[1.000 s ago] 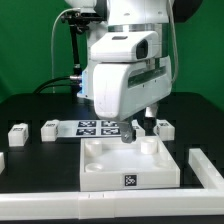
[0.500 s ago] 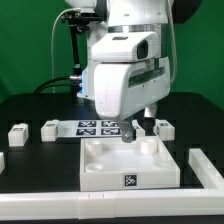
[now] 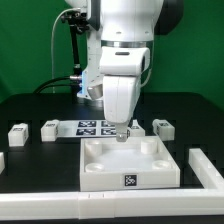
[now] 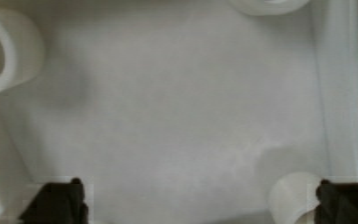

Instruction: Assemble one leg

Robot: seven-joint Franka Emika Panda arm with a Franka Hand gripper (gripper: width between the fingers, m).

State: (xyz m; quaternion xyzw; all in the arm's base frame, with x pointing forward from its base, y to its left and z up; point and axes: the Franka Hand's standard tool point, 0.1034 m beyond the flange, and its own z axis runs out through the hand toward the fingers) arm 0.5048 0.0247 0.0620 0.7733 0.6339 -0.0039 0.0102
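Observation:
The large white plate (image 3: 100, 160) with round corner sockets lies in the middle of the table, a marker tag on its front edge. My gripper (image 3: 122, 134) hangs just above the plate's far edge, open and empty. In the wrist view the two dark fingertips (image 4: 59, 200) stand wide apart over the bare plate surface (image 4: 176, 110), with a round socket (image 4: 300, 190) beside one finger. Small white legs stand apart from the gripper: two at the exterior view's left (image 3: 17, 133) (image 3: 49, 127) and one at its right (image 3: 163, 127).
The marker board (image 3: 92, 127) lies flat behind the plate. A raised white border (image 3: 205, 168) runs along the front and the exterior view's right of the plate. Black cables hang behind the arm.
The wrist has turned about its vertical axis, so the hand now shows its narrow side. The gripper stays over the plate's far edge. No part has moved.

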